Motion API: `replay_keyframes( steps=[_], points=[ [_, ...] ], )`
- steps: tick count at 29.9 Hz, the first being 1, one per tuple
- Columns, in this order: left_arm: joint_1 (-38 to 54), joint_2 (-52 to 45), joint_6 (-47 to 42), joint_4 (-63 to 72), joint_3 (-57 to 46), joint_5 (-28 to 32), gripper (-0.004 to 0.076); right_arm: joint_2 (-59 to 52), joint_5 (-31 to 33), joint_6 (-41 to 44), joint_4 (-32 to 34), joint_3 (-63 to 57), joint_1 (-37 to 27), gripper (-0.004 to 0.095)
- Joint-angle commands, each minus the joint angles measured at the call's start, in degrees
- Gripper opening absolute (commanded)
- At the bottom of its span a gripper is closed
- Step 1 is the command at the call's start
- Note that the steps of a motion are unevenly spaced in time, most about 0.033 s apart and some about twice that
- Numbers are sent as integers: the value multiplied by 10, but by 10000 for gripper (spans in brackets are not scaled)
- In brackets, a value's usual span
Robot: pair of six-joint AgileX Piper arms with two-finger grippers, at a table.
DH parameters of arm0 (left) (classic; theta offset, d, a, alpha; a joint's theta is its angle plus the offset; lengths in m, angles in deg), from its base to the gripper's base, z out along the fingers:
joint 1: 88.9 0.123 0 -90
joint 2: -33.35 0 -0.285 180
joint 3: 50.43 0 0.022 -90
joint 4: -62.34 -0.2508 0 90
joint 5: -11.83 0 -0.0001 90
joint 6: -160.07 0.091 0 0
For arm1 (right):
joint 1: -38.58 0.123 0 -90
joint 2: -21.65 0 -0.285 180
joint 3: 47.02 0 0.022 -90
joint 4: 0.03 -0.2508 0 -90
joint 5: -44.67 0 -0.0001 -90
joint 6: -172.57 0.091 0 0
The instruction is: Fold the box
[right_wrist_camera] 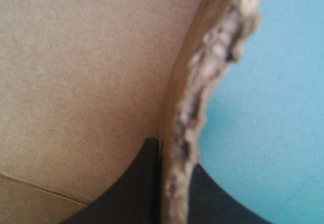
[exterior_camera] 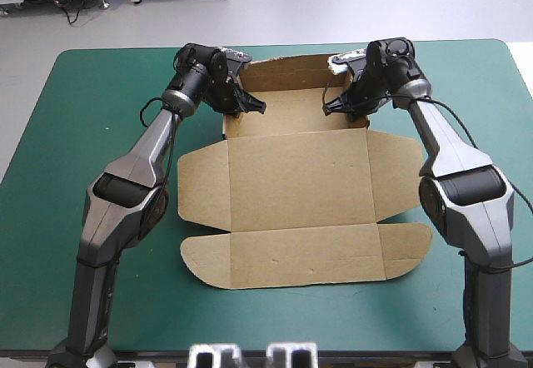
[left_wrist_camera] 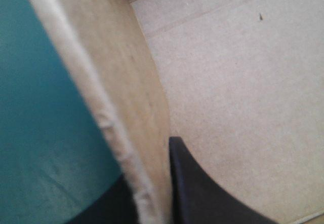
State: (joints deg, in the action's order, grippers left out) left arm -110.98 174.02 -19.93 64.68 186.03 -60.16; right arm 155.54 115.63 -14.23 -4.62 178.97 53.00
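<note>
Brown board, half formed: your box (exterior_camera: 296,185) sits around the middle of the table on the teal-green cover (exterior_camera: 100,101). Its far part is a shallow open tray with the back wall and both side walls raised. The near part, the lid (exterior_camera: 300,256), lies flat toward you, side flaps spread on the cover.

Your left gripper (exterior_camera: 247,104) is at the tray's left wall, near its far-left corner. The left wrist view shows it pinching that wall, all but pressed together. One black finger (left_wrist_camera: 202,193) is inside over the tray floor, the other outside over the cover. The board's pale cut edge stands between them.

Your right gripper (exterior_camera: 336,104) is the mirror case at the tray's right wall. In the right wrist view it too clamps the board. One finger (right_wrist_camera: 131,183) is on the inner side, the other on the outer side over the cover, with the rough torn-looking edge rising between them.

Both grippers straddle the tray's side walls, facing each other across the floor and well apart. The arms come in from the near corners and bend inward over the table's far half. You cannot tell from the wrist views how upright each wall is.
</note>
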Motion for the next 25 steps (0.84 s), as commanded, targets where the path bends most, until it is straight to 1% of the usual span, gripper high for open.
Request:
replay_keyframes(
  steps=[1, 8, 10, 12, 15, 17, 19, 20, 23, 25],
  points=[
    [-18, -40, 17, 75, 8, -22, -11, -41, 11, -26, -64, 6, 17, -24],
    [-18, -37, 8, 94, 5, -22, -9, -41, 11, -24, -63, -41, 14, -24],
    [-18, -37, 8, 98, 5, -22, 3, -41, 11, -26, -66, -48, 10, -22],
    [-18, -37, 8, 105, 5, -22, 57, -41, 11, -26, -68, -51, 6, -17],
    [-18, -37, 8, 111, 5, -22, 216, -42, 11, -26, -68, -51, 6, 57],
    [-18, -37, 5, 115, 5, -22, 344, -42, 11, -26, -69, -51, 6, 178],
    [-17, -40, -4, 105, 5, -22, 445, -42, 11, -42, -69, -51, 6, 356],
    [-17, -41, -6, 96, 5, -22, 475, -42, 11, -50, -68, -51, 6, 456],
    [-14, -49, -6, 64, 5, -22, 494, -42, 11, -42, -64, -51, 3, 710],
    [-11, -61, -6, 43, 5, -22, 494, -42, 11, -27, -65, -47, -1, 806]
  ],
)
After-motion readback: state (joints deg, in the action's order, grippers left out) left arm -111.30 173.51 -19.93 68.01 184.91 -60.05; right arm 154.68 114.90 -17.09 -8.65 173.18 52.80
